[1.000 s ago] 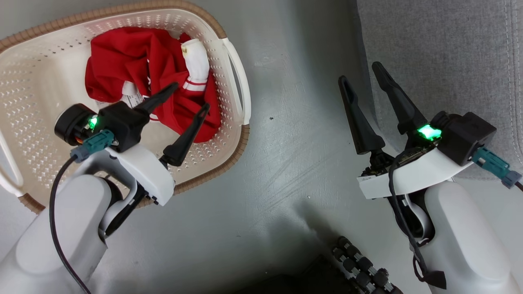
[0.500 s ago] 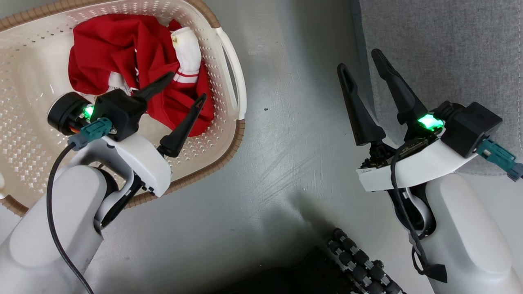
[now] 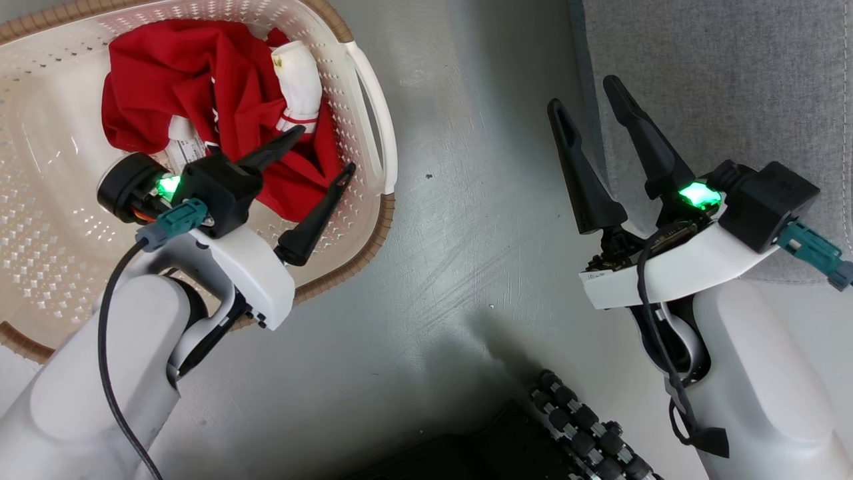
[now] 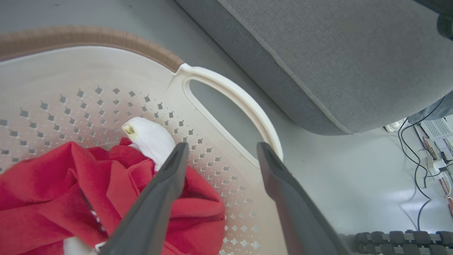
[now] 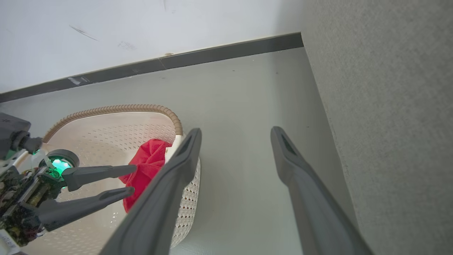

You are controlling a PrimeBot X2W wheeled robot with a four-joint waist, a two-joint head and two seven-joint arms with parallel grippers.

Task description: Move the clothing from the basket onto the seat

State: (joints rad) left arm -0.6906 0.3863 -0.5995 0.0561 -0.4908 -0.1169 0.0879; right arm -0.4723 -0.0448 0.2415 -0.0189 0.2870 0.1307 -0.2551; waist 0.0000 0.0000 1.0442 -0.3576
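Your left gripper (image 3: pixel 326 148) hangs over the cream-white perforated plastic laundry basket (image 3: pixel 53 220), its two long dark fingers spread wide with nothing between them. One fingertip sits over the crumpled red sports clothing with white trim (image 3: pixel 166 80), the other nearer the basket's wall; whether either touches, you cannot tell. That clothing is bunched in the basket's corner by the white side handle (image 3: pixel 373 107) that faces the seat. Your right gripper (image 3: pixel 583 92) is spread wide too and empty, poised above the grey floor (image 3: pixel 453 233) right at the edge of the big grey woven-fabric sofa seat (image 3: pixel 720 80).
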